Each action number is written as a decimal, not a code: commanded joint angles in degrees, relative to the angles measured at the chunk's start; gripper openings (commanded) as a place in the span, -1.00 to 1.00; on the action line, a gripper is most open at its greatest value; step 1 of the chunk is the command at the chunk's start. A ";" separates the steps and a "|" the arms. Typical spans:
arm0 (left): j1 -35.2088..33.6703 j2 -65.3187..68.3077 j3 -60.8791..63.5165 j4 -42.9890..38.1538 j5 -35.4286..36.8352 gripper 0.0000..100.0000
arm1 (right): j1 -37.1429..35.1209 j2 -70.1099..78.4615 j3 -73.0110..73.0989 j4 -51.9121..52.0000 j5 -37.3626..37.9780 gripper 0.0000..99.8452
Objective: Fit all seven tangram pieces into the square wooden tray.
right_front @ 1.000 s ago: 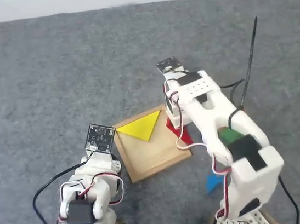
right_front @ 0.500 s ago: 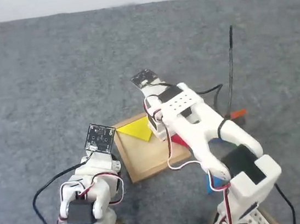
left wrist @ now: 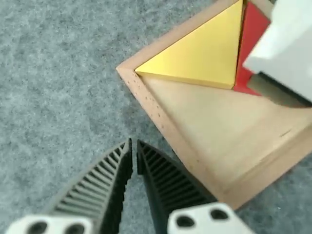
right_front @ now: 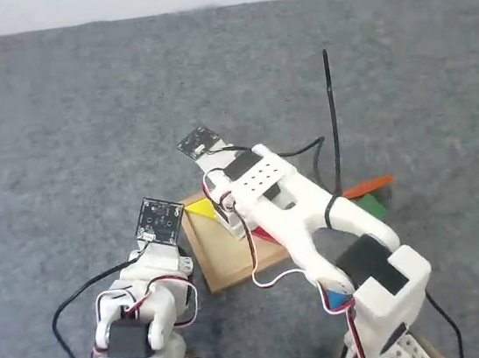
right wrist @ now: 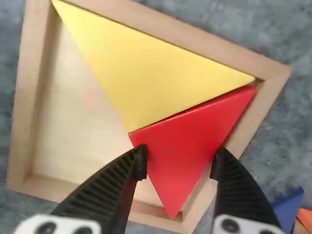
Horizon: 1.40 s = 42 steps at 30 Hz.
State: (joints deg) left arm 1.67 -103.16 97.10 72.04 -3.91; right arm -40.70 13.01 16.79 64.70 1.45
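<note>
Two triangles sit in the wooden tray (right wrist: 23, 97): the yellow triangle (right wrist: 146, 78) fills one corner, and the red triangle (right wrist: 187, 141) lies edge to edge against it. My right gripper (right wrist: 179, 163) is over the tray, jaws clamped on the red triangle's sides. My left gripper (left wrist: 134, 156) hangs above the grey carpet (left wrist: 58, 73) just beside the tray's rim, jaws pressed together. I see a blue piece (right_front: 335, 299), an orange piece (right_front: 369, 187) and a green piece (right_front: 371, 206) outside the tray, by the right arm.

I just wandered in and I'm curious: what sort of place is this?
Probably a robotics test bench, not a home: two small white robot arms trailing loose cables stand on a grey felt-covered table by a square wooden puzzle tray.
</note>
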 commanded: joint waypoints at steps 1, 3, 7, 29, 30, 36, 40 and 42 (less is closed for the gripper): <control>-0.35 -1.05 -0.57 0.26 -0.09 -0.96 | -0.13 -2.86 -1.05 0.48 0.18 -0.58; -0.35 -1.05 -0.57 0.26 -0.09 -0.96 | 1.45 -2.77 -1.05 0.48 0.26 -0.58; -0.35 -1.05 -0.57 0.26 -0.09 -0.96 | 6.37 -1.80 -0.79 0.40 0.53 -0.58; -0.35 -1.05 -0.57 0.26 -0.09 -0.96 | 21.14 -3.82 -1.67 1.10 0.18 -0.57; -0.35 -1.05 -0.57 0.26 -0.09 -0.96 | 21.93 -6.73 -1.67 1.89 0.09 -0.57; -0.35 -1.05 -0.57 0.26 -0.09 -0.96 | 30.37 -27.65 7.12 6.02 0.09 -0.57; -0.35 -1.05 -0.57 0.26 -0.09 -0.96 | 36.09 -33.27 18.81 4.26 5.01 -0.58; -0.35 -1.05 -0.57 0.26 -0.09 -0.96 | 37.67 -33.01 22.95 2.51 6.95 -0.58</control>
State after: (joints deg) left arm 1.58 -103.16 97.10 72.04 -3.91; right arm -5.45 -16.62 35.60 69.54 5.32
